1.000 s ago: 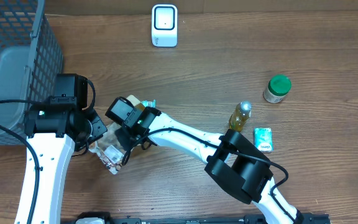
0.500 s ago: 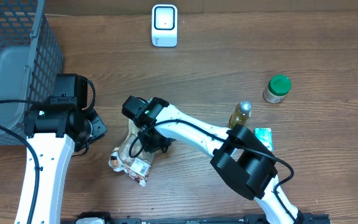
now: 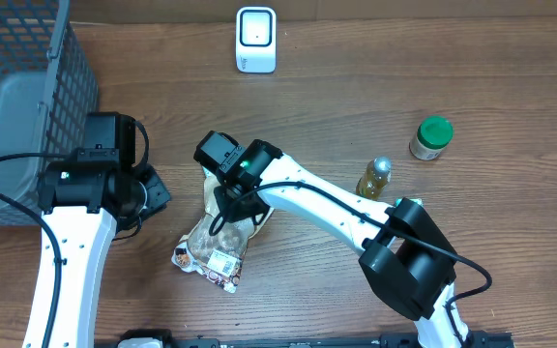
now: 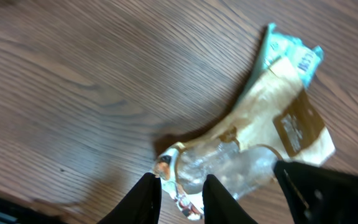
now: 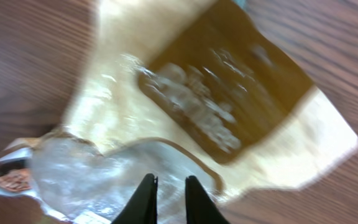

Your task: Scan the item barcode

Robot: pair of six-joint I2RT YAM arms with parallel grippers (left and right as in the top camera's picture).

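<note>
The item is a tan and clear snack bag (image 3: 211, 244) lying on the wooden table, with a white label (image 3: 222, 261) near its lower end. My right gripper (image 3: 232, 208) sits over the bag's upper half, its fingers nearly together and pinching the clear film (image 5: 104, 168). In the right wrist view the bag (image 5: 166, 93) fills the frame above the gripper (image 5: 168, 190). My left gripper (image 3: 155, 198) stands left of the bag and apart from it, slightly open and holding nothing. In its wrist view the bag (image 4: 272, 124) lies beyond the gripper (image 4: 182, 196). The white scanner (image 3: 256, 41) stands at the back.
A grey wire basket (image 3: 27, 87) fills the far left corner. On the right of the table are a green-lidded jar (image 3: 432, 137) and a small amber bottle (image 3: 375, 178). The right arm's elbow (image 3: 404, 256) reaches across the front right.
The right gripper has carried the bag right and away from the left gripper, swinging it so it lies lengthwise below the gripper. The left arm has barely moved.
</note>
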